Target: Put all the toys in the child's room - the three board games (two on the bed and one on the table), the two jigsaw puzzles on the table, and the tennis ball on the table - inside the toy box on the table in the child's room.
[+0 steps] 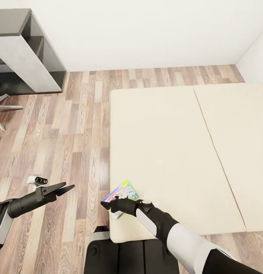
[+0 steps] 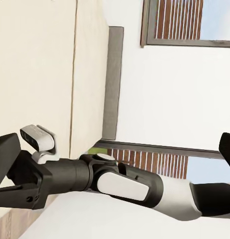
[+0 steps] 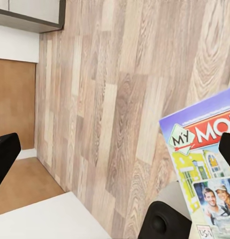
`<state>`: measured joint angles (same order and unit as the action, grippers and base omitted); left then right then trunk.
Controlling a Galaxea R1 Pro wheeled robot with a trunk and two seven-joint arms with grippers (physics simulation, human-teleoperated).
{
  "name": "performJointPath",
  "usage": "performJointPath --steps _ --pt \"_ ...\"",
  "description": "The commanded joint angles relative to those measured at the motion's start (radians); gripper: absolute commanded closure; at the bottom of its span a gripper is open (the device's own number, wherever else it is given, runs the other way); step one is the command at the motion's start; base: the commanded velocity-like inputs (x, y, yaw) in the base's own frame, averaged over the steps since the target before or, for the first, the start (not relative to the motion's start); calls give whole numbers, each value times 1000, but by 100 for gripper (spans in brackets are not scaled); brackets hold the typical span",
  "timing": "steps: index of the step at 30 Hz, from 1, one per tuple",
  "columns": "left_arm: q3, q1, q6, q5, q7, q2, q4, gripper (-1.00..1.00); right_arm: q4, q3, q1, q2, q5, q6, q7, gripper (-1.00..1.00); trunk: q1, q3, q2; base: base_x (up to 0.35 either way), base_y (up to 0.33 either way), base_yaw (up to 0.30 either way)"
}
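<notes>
The robot stands at the near edge of the bed point(image 1: 165, 152), whose beige mattress is split into 2 pads by a seam, with wood-plank floor point(image 1: 70, 125) to its left. 1 board game point(image 1: 122, 196), a colourful box with a red Monopoly banner, lies on the mattress at its near left corner, poking slightly past the edge; in the right wrist view the box point(image 3: 207, 164) hangs over the planks. The right gripper point(image 1: 108, 205) is right at this box, its fingers spread wide apart on either side of the wrist picture, but whether they touch it I cannot tell. The left gripper point(image 1: 67, 187) hangs over the floor, well apart from the bed, fingers parted and holding nothing. A dark grey shelf unit point(image 1: 25, 53) stands against the white wall at far left.
</notes>
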<state>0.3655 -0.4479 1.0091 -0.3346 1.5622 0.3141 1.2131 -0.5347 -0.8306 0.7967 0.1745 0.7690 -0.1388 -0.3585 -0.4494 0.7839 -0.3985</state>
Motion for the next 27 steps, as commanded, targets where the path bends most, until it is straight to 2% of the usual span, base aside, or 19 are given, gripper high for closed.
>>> performJointPath --steps 1,27 --pt "0 0 11 1 4 0 0 -100 0 -2 1 0 9 -4 -1 -100 -1 -1 -1 0 0 0" --pt "1 0 10 2 4 0 0 -100 0 -2 1 0 9 -1 -1 -100 -1 -43 -1 0 0 0"
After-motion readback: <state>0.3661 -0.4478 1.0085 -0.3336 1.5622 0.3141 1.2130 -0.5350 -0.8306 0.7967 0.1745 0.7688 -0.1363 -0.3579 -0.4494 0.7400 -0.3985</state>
